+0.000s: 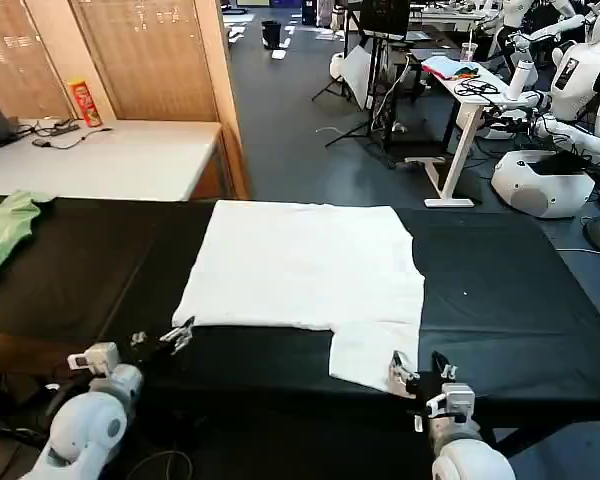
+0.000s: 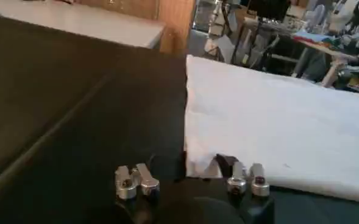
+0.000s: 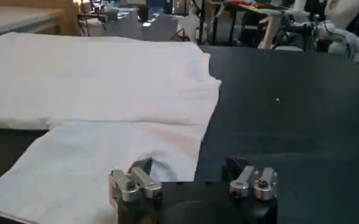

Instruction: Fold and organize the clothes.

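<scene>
The clothes are a white T-shirt lying flat on the black table, plain side up, with one short sleeve sticking out toward the near edge. My left gripper is low at the shirt's near left corner. It is open in the left wrist view, with the corner of the shirt between its fingers. My right gripper is at the sleeve's near right corner, also open. The edge of the sleeve lies between its fingers, below the shirt's body.
A light green garment lies at the table's far left. Behind stands a pale table with a red can and cables. White robots and desks fill the room at the back right. Bare black cloth runs right of the shirt.
</scene>
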